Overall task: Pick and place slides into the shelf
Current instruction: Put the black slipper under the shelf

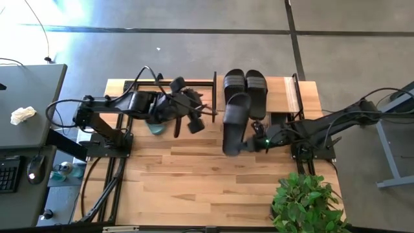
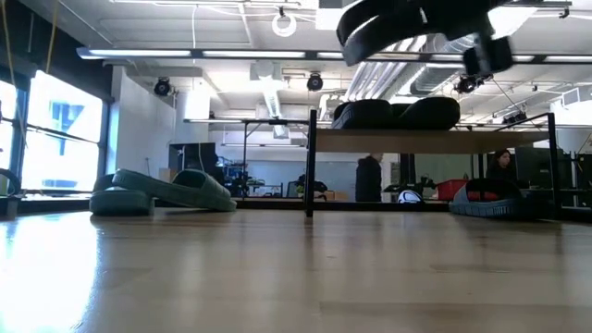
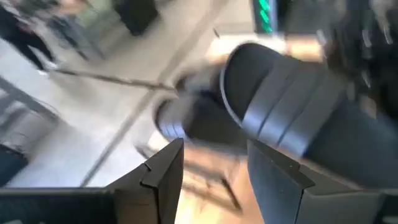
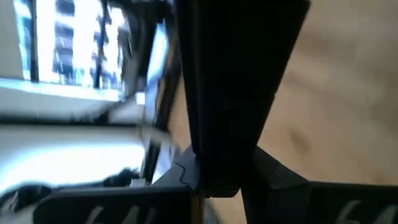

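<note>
Behind the right gripper (image 4: 221,180), mostly hidden black slide (image 1: 236,120).

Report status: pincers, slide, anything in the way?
Right pincer shut on black slide, held above the table. Left pincer open, empty. Black pair already on shelf. Green slides clear of path.

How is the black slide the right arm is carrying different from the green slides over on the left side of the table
The carried black slide hangs in the air, clamped in the right gripper; the green slides lie on the table. The black one is dark with a ribbed strap; the green ones are sage with smooth-looking straps. The black one hangs just in front of the shelf, the green ones beside it, under the left arm. Both are open-toe slides.
</note>
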Controlling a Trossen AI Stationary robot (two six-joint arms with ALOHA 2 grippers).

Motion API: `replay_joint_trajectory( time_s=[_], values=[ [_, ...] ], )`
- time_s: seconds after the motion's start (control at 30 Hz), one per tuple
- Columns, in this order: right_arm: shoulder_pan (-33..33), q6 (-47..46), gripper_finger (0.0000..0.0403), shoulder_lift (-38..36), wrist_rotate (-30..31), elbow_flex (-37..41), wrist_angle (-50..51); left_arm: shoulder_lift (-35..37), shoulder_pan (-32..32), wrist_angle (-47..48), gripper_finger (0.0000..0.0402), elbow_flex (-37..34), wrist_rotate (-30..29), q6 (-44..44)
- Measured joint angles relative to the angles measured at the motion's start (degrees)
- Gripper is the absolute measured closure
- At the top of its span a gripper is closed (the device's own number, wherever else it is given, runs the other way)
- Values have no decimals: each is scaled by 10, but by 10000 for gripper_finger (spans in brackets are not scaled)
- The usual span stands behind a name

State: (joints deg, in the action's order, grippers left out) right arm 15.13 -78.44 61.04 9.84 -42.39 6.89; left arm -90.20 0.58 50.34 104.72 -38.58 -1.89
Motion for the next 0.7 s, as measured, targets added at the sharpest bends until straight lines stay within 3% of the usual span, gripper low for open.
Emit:
replay_joint_trajectory(
  time_s=[0.13,0.43,0.57,0.7],
  values=[
    [23,-55,367,-14,-105,0,58,11,-7,71,251,0,54,-11],
    [93,-185,367,-18,-237,2,152,12,-10,189,279,-21,157,-53],
    [103,-235,367,-15,-232,62,37,12,-10,181,291,-50,176,-59],
    [130,-320,367,-13,-152,168,-126,12,-10,162,303,-83,184,-65]
  ],
)
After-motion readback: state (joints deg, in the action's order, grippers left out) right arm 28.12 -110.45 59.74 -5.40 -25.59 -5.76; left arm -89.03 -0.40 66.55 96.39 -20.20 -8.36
